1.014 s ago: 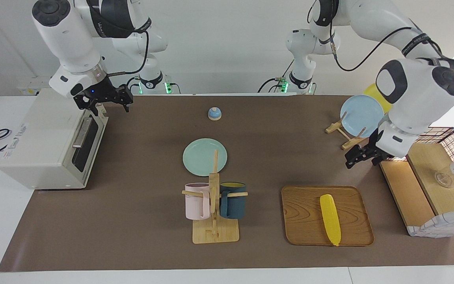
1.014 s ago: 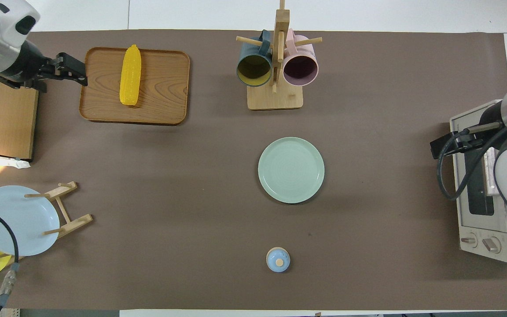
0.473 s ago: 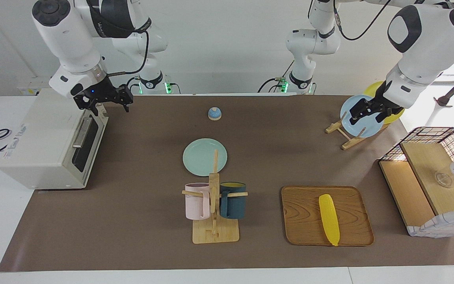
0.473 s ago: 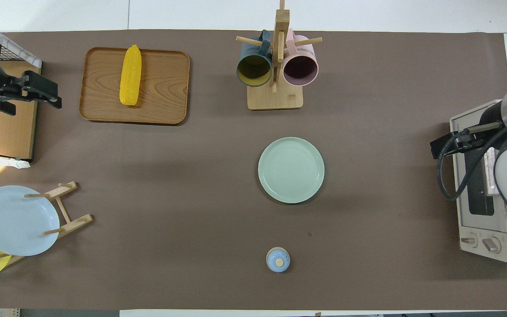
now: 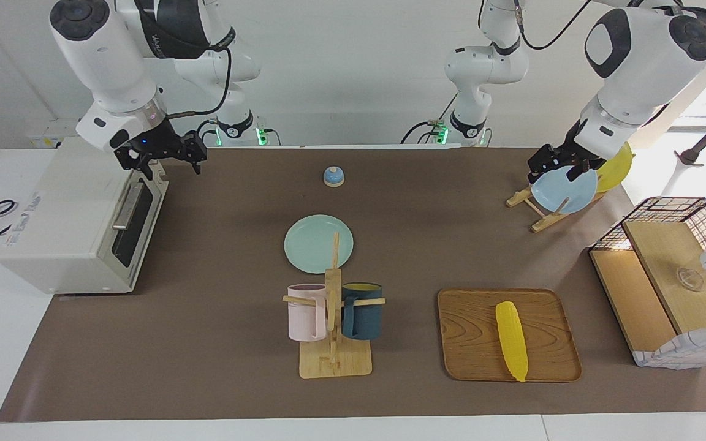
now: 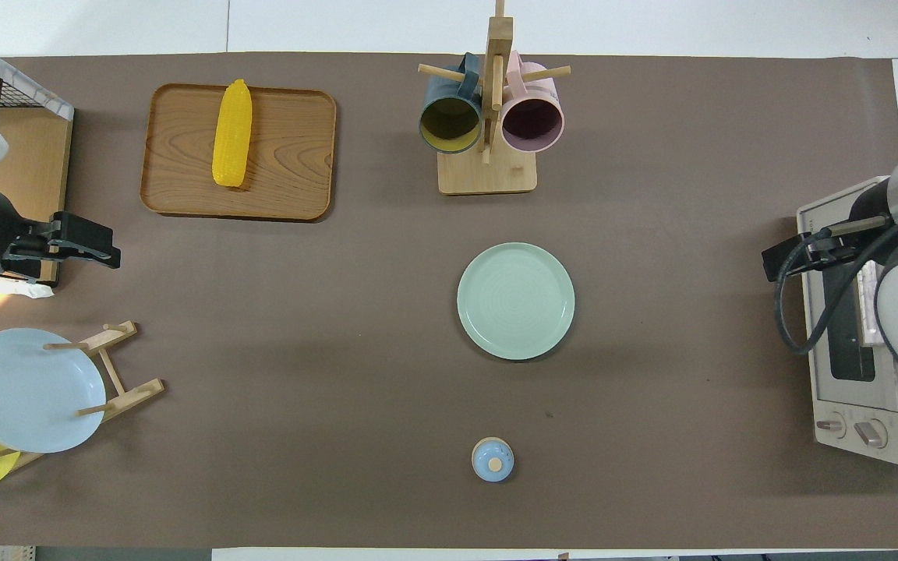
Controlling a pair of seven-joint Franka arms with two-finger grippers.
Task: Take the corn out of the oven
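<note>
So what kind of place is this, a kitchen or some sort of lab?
Most likely a robot lab staged as a kitchen. Kitchen props sit on a brown mat: a toaster oven, a mug rack, a toy-like corn on a wooden tray. Bare white walls and two robot arms suggest testing, not cooking.

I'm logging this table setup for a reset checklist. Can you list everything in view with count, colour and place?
corn: 1, yellow, on the tray
tray: 1, wooden, toward the left arm's end
oven: 1, off-white, door shut, at the right arm's end
green plate: 1, mid-table
mug rack: 1, wooden, holding a pink mug and a dark blue mug
bell: 1, blue, nearest the robots
plate stand: 1, wooden, holding a blue plate and a yellow plate
basket box: 1, wire and wood, at the left arm's end
left gripper: open, in the air between the plate stand and the tray
right gripper: open, over the oven
</note>
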